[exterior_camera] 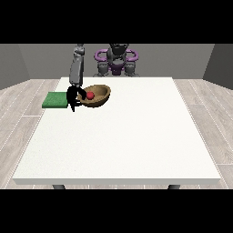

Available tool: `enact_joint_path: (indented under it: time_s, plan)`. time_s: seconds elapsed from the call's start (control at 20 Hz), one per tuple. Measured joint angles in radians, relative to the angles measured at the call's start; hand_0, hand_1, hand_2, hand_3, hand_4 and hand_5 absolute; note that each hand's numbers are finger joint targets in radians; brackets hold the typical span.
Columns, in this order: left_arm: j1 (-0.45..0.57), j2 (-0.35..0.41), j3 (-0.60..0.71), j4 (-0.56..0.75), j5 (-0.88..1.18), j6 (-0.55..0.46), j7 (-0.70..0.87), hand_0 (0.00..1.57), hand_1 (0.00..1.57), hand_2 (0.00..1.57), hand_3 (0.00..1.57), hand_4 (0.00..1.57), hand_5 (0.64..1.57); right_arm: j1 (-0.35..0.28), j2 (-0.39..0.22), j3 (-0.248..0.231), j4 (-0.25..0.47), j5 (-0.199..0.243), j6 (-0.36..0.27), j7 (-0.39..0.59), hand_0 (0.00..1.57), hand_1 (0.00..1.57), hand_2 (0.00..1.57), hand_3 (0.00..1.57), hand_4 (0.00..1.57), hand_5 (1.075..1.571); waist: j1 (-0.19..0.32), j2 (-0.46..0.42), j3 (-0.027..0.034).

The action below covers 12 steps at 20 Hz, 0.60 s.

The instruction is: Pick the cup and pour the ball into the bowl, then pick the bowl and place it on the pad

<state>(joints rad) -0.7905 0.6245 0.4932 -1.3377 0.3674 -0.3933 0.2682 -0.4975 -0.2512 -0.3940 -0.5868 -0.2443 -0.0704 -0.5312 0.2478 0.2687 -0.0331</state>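
A brown bowl [99,95] sits tilted at the table's far left part, its right side raised. A red ball [90,95] lies inside it. The black hand at the view's left [73,96] is at the bowl's left rim, with its fingers curled on that rim. A green pad [55,99] lies flat at the table's left edge, just left of the hand. No cup shows in the view. The other hand is hidden from view.
The white table [123,136] spreads wide towards the camera. The robot's torso [117,60] stands behind the far edge. Its grey forearm [76,70] reaches down to the bowl.
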Motion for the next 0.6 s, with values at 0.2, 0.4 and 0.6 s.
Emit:
enact_joint_path:
  time_s: [0.2, 0.4, 0.6]
  plan:
    - [0.005, 0.006, 0.005, 0.022, 0.005, -0.006, 0.0, 0.0, 0.0, 0.0, 0.0, 1.18, 1.525, 0.008, -0.01, 0.03, -0.021, 0.019, -0.055, 0.059, 1.57, 1.57, 1.57, 1.27, 1.02, 1.545, 0.005, -0.018, 0.0099]
    - [0.038, 0.011, 0.016, 0.072, -0.003, -0.013, -0.011, 0.0, 0.0, 0.0, 0.0, 1.19, 1.528, 0.002, -0.057, 0.08, -0.033, 0.057, -0.099, 0.21, 1.57, 1.57, 1.57, 1.07, 1.02, 1.554, -0.017, -0.061, 0.0241]
    - [0.094, 0.027, 0.043, 0.142, -0.015, -0.039, -0.063, 0.0, 0.0, 0.0, 0.0, 1.2, 1.538, -0.018, -0.186, 0.113, -0.037, 0.102, -0.094, 0.394, 1.57, 1.57, 1.57, 0.97, 1.06, 1.556, -0.071, -0.092, 0.0273]
